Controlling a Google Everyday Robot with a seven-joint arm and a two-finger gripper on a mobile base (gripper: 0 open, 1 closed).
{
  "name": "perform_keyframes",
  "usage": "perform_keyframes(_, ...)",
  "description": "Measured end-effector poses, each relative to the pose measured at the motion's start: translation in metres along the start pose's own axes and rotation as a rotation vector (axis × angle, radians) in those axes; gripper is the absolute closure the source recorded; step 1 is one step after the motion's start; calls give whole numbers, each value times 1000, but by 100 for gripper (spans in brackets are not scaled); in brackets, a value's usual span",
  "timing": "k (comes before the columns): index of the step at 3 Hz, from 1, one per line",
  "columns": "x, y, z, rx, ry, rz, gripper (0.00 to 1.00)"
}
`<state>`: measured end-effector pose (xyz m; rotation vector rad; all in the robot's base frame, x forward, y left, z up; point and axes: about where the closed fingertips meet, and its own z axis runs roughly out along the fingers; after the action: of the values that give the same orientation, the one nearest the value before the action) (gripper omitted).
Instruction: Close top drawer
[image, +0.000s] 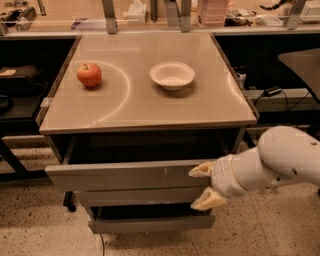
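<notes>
The top drawer (120, 175) is the widest grey metal front under the table top. It still stands well out from the cabinet, its inside showing as a broad dark gap. My gripper (205, 184) is at the drawer front's right end, on a white arm coming in from the right. Its two pale fingers (201, 170) are spread apart, one against the front's upper edge and one below it, holding nothing.
A red apple (89, 75) and a white bowl (172, 75) sit on the beige table top (145, 107). Two narrower grey drawer fronts (150, 223) stick out below. Dark shelving stands at both sides, a speckled floor in front.
</notes>
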<state>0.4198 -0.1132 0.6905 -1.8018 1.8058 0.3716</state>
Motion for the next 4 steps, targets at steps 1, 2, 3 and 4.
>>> perform_keyframes(1, -3, -40, 14, 1, 11, -42, 65)
perform_keyframes(2, 21, -79, 35, 0, 51, -35, 88)
perform_keyframes(3, 30, -88, 40, 1, 64, -21, 86)
perform_keyframes(4, 30, -88, 40, 1, 64, -21, 61)
